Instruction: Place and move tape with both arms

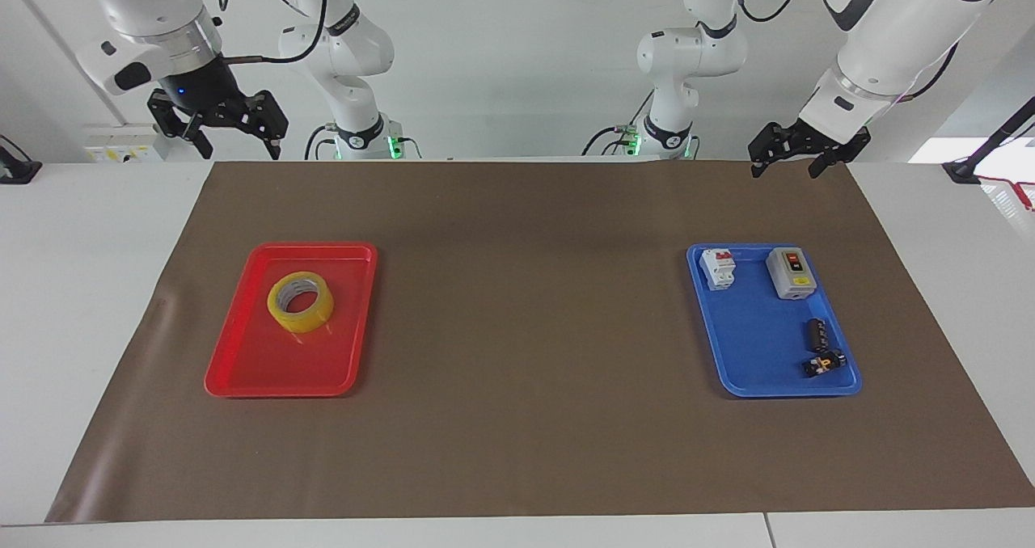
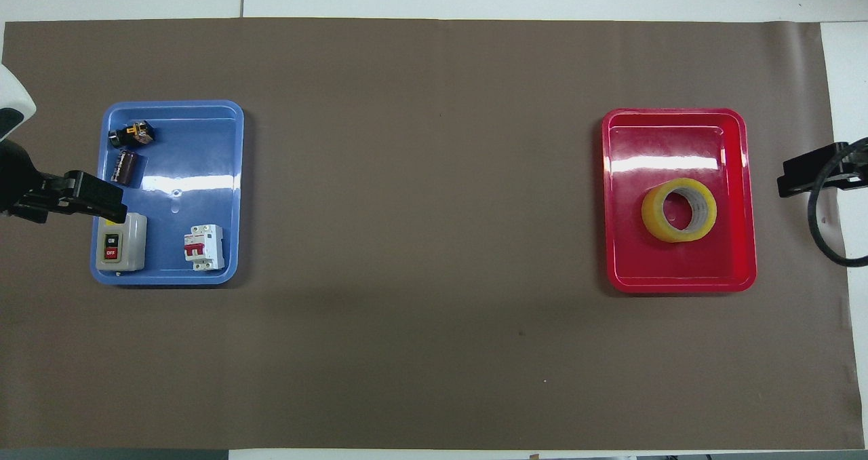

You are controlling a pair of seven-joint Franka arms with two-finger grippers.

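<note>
A brown mat [image 1: 525, 330] covers the white table [image 1: 81, 289]. The tape [image 1: 301, 301] lies flat in the red tray [image 1: 242, 370] toward the right arm's end. The right gripper [image 1: 217, 120] hangs high over the table edge at that end, jaws spread wide and empty. The left gripper [image 1: 796, 153] hangs over the blue tray, jaws apart and empty. The blue tray [image 1: 752, 346] holds switches and small parts.
</note>
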